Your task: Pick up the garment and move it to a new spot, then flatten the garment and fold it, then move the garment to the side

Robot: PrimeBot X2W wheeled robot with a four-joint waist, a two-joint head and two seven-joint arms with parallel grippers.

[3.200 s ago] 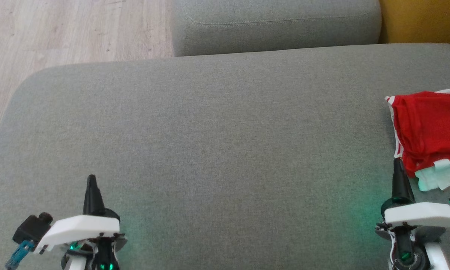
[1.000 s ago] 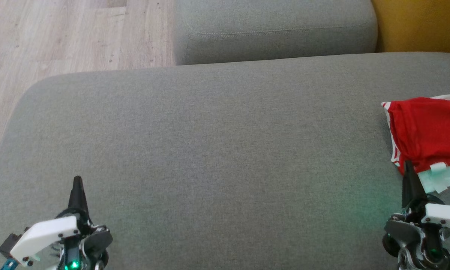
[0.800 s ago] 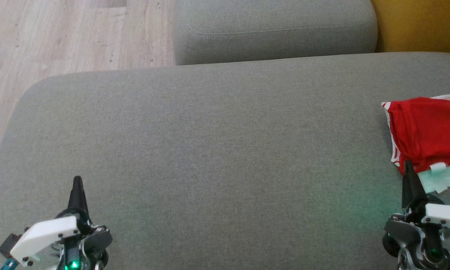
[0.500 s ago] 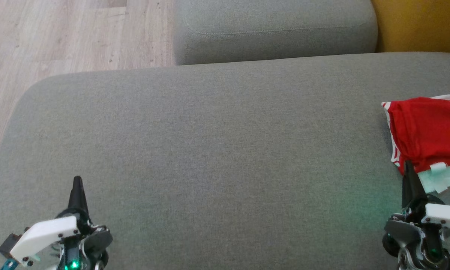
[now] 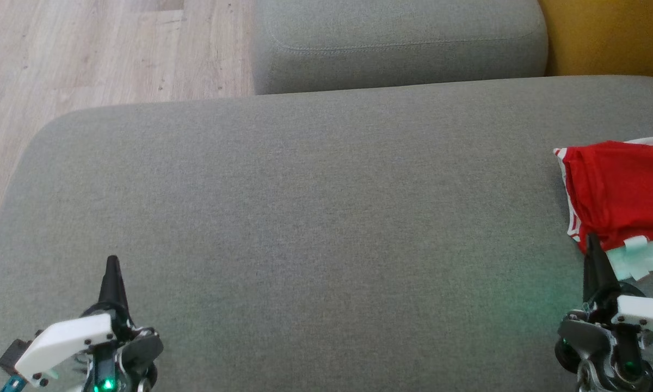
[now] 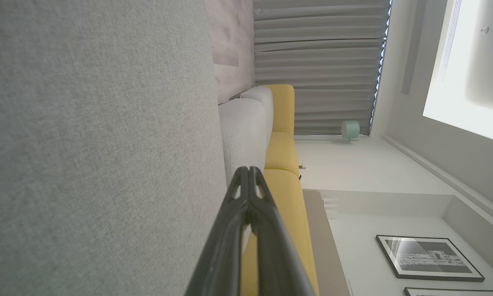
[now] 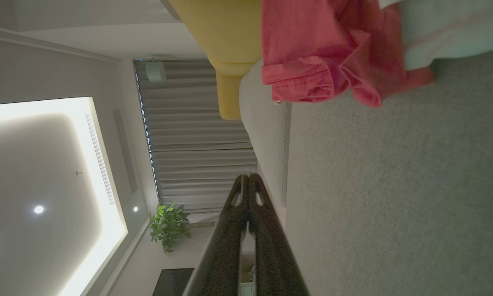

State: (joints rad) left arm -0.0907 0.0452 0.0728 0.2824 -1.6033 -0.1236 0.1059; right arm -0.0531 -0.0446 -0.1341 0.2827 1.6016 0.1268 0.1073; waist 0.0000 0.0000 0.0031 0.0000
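Red garment on grey sofa seat, both grippers shut and empty.

Item: red garment with a white striped edge and a pale mint-white piece at its near side. It lies folded into a compact pack at the far right of the grey sofa seat, partly cut off by the head view's edge. Right gripper: jaws pressed together, holding nothing, tip just short of the garment's near left corner. Left gripper: jaws pressed together, empty, over the seat's left side, well apart from the garment. Surroundings: grey cushion behind the seat, yellow cushion, wood floor.
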